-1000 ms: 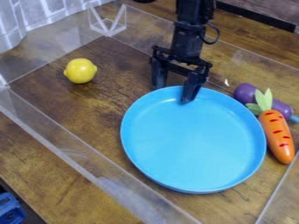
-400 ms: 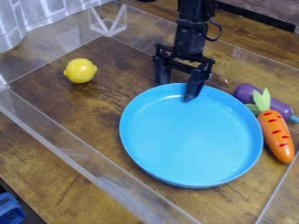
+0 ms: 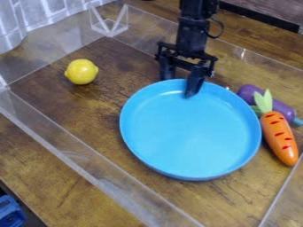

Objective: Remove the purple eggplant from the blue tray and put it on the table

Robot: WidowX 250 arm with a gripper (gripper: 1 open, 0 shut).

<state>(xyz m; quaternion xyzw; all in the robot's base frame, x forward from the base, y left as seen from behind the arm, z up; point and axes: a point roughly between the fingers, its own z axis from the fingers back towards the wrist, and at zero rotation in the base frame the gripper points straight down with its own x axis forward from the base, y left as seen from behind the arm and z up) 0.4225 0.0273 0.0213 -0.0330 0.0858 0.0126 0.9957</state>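
Eggplant (image 3: 249, 94) sits on the tabletop (image 3: 71, 124), just right of the blue tray (image 3: 190, 133) and beside the carrot (image 3: 282, 137). It is not in the tray, which holds nothing. The gripper (image 3: 187, 82) points down at the tray's far rim, with one finger on each side of it. Its jaws have come closer than a moment ago, and the tray has slid a little left. The lemon (image 3: 81, 72) lies far left.
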